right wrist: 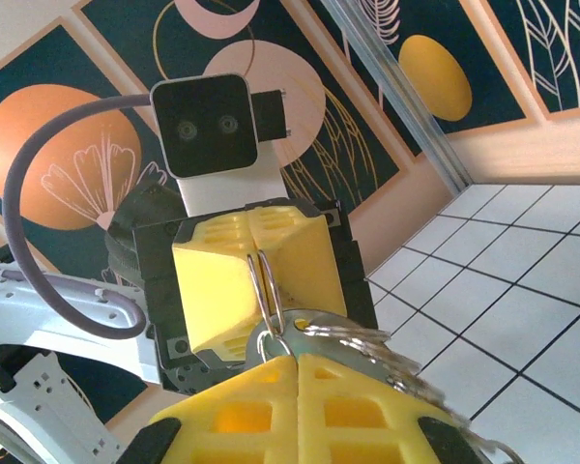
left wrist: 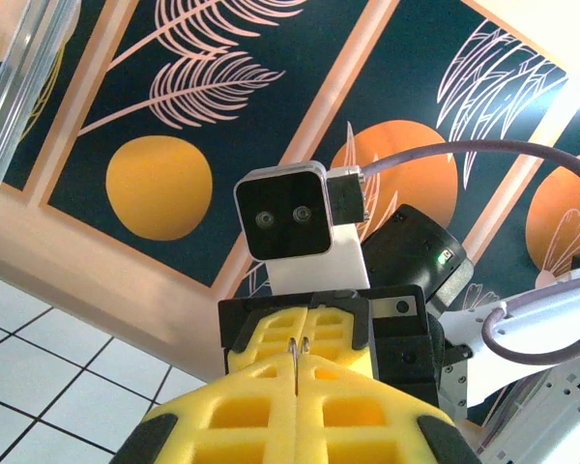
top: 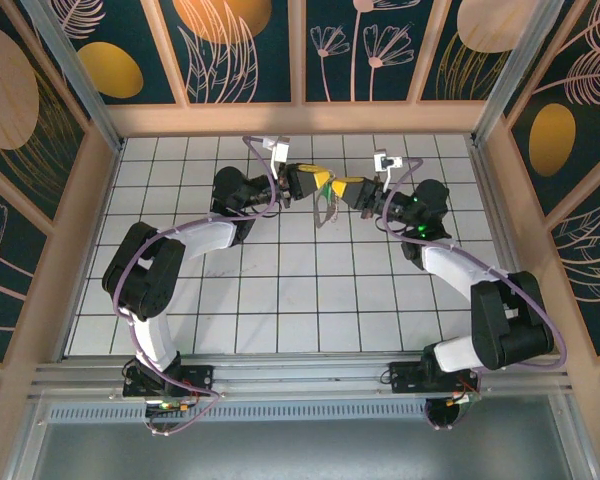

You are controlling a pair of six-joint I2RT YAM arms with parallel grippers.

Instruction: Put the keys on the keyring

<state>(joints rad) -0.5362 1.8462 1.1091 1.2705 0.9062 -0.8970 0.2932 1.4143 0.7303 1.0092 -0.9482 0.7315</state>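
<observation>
Overhead, the desk (top: 280, 300) is a grid of white tiles with dark joints. It is framed by a pale wooden border (top: 300, 118) and closed at the near edge by an aluminium rail (top: 300, 378), where both arm bases are bolted. Around it stand walls (top: 230, 50) of dark teal panels painted with orange discs and thin pink leaf and flower outlines. The panels are split by light wooden battens, and slanted metal posts (top: 70, 70) stand at the far corners.

The two arms reach in from either side and meet nose to nose above the far middle of the desk. The left end effector (top: 318, 180) has its yellow fingers pressed together. In its own wrist view a thin wire loop of the keyring (left wrist: 298, 350) pokes out from the seam between them. The right end effector (top: 342, 188) is likewise closed. Its wrist view shows silver metal of the same ring pinched at its tips, with the jagged, beaded edge trailing back along its right finger.

The keyring is held up off the tiles between the two tools, and a length of it hangs just below them in the top view. I can make out the key's green head among the bunched metal.
</observation>
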